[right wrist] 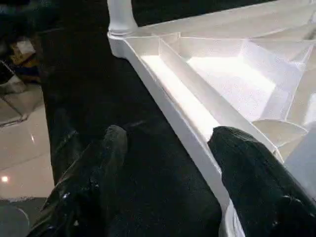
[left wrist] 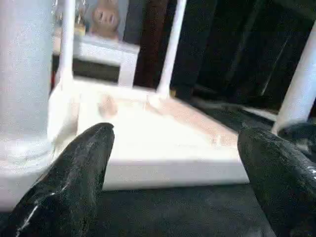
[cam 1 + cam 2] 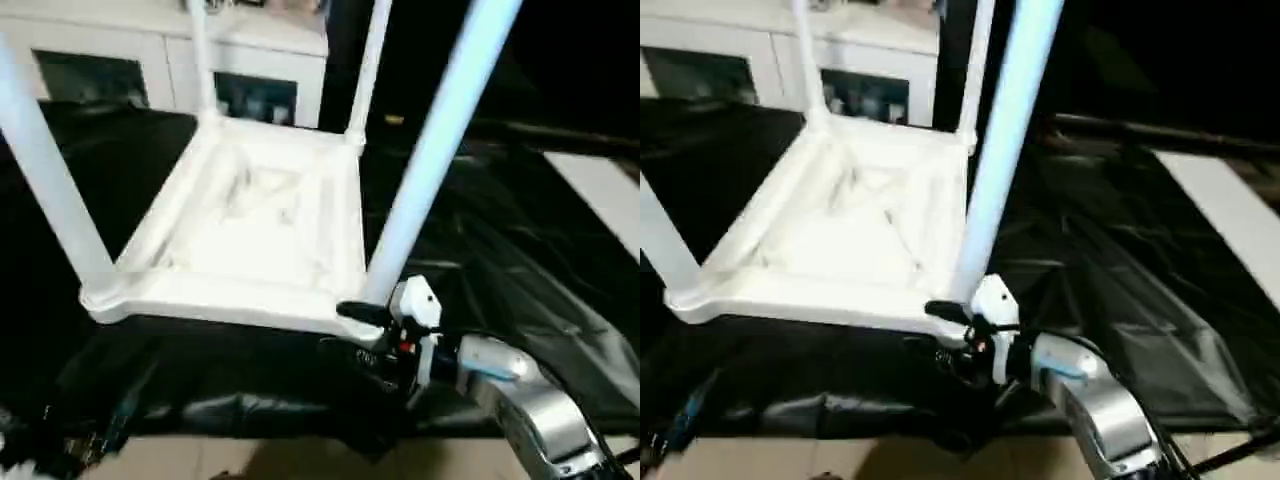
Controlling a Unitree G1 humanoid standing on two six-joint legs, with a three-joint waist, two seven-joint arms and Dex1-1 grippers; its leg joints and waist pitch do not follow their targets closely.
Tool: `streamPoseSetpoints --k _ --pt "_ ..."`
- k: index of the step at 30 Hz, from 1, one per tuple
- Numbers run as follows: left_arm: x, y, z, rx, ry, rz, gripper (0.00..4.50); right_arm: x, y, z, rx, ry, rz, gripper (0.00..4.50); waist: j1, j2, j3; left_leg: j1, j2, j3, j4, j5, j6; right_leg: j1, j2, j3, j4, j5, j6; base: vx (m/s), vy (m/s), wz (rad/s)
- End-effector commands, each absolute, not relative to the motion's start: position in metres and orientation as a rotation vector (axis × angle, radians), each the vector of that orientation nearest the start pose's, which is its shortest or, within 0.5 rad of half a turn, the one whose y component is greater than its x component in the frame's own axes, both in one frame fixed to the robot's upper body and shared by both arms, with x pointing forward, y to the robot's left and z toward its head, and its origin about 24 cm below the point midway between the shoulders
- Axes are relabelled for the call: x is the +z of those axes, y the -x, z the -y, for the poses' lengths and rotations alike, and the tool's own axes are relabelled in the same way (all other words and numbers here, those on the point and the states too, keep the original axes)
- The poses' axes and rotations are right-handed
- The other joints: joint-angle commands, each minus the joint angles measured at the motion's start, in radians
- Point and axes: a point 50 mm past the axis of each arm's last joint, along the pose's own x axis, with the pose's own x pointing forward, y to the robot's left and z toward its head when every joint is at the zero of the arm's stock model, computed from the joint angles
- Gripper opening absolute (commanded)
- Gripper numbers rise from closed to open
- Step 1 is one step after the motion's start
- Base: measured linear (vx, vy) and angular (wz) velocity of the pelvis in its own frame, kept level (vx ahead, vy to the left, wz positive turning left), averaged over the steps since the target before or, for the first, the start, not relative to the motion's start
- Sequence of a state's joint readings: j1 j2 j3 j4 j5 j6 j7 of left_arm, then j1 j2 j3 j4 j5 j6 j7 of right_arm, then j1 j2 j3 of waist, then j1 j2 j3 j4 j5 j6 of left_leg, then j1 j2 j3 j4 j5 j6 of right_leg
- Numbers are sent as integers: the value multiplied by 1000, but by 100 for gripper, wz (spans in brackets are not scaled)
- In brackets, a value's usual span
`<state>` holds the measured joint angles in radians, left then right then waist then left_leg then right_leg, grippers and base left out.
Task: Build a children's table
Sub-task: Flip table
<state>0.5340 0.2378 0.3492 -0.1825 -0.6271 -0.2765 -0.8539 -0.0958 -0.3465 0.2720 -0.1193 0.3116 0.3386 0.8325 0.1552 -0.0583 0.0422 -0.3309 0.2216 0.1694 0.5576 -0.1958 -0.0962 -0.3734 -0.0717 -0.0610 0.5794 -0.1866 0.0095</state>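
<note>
The children's table lies upside down on the black sheet, its ribbed tabletop (image 3: 250, 230) facing up. Legs stand in its corner sockets: near left (image 3: 50, 190), near right (image 3: 440, 150), far left (image 3: 203, 60) and far right (image 3: 368, 70). My right gripper (image 3: 355, 330) is at the near right corner, by the base of that leg. It is open, and in the right wrist view its fingers (image 1: 116, 143) stand either side of the tabletop's near rim (image 1: 182, 128). My left gripper (image 2: 177, 133) is wide open, facing the tabletop's edge (image 2: 173, 170) beside the near left leg (image 2: 24, 74).
The black-sheeted work table (image 3: 500, 230) runs out to the right, with a white panel (image 3: 610, 190) at its far right. A white cabinet with glass doors (image 3: 150, 60) stands behind. Light floor (image 3: 250, 460) shows past the table's near edge.
</note>
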Motion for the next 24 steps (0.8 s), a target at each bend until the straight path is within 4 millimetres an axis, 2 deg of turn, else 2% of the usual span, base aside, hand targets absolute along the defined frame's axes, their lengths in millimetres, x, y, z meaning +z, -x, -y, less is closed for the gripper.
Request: streamPoseSetpoints --k 1,2,3,4,5,7,8,10,12,14,15,16,17,18,19,20,21,22,24 --pt "57 -120 -249 -305 75 196 446 57 -237 112 1101 -3 -216 303 -11 13 -21 4 16 -12 -81 -484 -39 5 -59 41 -103 -573 -12 0 0 0" --pt "59 -120 -247 -302 71 203 446 58 -237 112 1098 -3 -212 303 -23 18 -20 -7 20 -16 -86 -459 -44 13 -59 40 -97 -532 -20 0 0 0" --pt "62 -121 -245 -297 65 213 446 58 -238 112 1092 -4 -207 303 -29 21 -19 -9 19 -16 -87 -468 -46 12 -57 38 -95 -537 -18 0 0 0" --pt "78 -125 -232 -268 74 272 446 59 -240 113 1088 2 -193 303 -33 16 -20 -11 20 -18 -86 -473 -48 15 -58 37 -95 -546 -16 0 0 0" --pt "87 -130 -227 -275 97 303 446 59 -240 112 1090 3 -192 303 -37 15 -20 -9 24 -21 -85 -495 -53 14 -62 35 -96 -548 -27 0 0 0" --pt "104 -149 -227 -338 134 345 446 60 -241 111 1094 2 -191 303 -40 14 -24 12 13 -14 -71 -517 -43 -6 -49 37 -95 -533 -36 0 0 0" --pt "113 -158 -225 -392 166 354 446 60 -240 110 1096 2 -191 303 -39 14 -26 15 9 -13 -71 -511 -39 -7 -45 36 -93 -519 -41 0 0 0" --pt "123 -173 -225 -465 163 341 446 60 -241 109 1098 4 -185 303 -42 15 -29 -2 10 -17 -75 -464 -36 9 -44 35 -76 -448 -55 0 0 0" --pt "123 -182 -230 -469 111 306 446 60 -243 108 1091 5 -178 303 -45 27 -32 -2 11 -15 -75 -410 -43 8 -39 38 -63 -354 -74 0 0 0" --pt "119 -186 -238 -419 93 284 446 61 -245 107 1085 4 -173 303 -51 25 -33 -12 9 -13 -74 -394 -48 16 -42 39 -61 -352 -73 0 0 0" --pt "115 -185 -241 -380 65 273 446 61 -244 108 1081 2 -171 303 -54 29 -36 -12 9 -13 -72 -382 -51 16 -44 42 -58 -338 -74 0 0 0" --pt "114 -183 -242 -365 62 271 446 61 -244 108 1080 2 -171 303 -58 27 -38 -14 9 -13 -72 -370 -52 19 -44 43 -57 -322 -75 0 0 0" --pt "113 -180 -243 -353 65 277 446 61 -244 108 1078 0 -172 303 -61 29 -42 -14 10 -11 -68 -338 -50 21 -44 44 -52 -261 -93 0 0 0" --pt "113 -176 -242 -359 85 277 446 60 -242 108 1078 -1 -174 303 -61 29 -42 -14 10 -11 -68 -338 -50 21 -44 44 -52 -261 -93 0 0 0" --pt "113 -174 -242 -362 93 273 446 60 -242 108 1078 -1 -176 303 -61 29 -44 -16 11 -10 -67 -318 -46 22 -43 44 -47 -217 -109 0 0 0" --pt "110 -165 -241 -374 108 231 446 58 -239 107 1078 -6 -183 303 -58 31 -44 -13 10 -6 -63 -318 -37 18 -39 46 -44 -191 -123 0 0 0" --pt "110 -165 -242 -374 108 230 446 58 -239 107 1078 -6 -183 303 -58 30 -43 -15 10 -6 -64 -319 -34 19 -39 47 -44 -187 -126 0 0 0" --pt "109 -161 -245 -341 95 231 446 57 -239 107 1077 -7 -185 303 -58 34 -42 -16 10 -5 -64 -322 -30 19 -38 47 -45 -192 -126 0 0 0" --pt "107 -157 -248 -315 97 224 446 58 -239 106 1070 -10 -181 303 -59 32 -36 -11 11 -4 -66 -359 -31 14 -35 49 -53 -253 -118 0 0 0"
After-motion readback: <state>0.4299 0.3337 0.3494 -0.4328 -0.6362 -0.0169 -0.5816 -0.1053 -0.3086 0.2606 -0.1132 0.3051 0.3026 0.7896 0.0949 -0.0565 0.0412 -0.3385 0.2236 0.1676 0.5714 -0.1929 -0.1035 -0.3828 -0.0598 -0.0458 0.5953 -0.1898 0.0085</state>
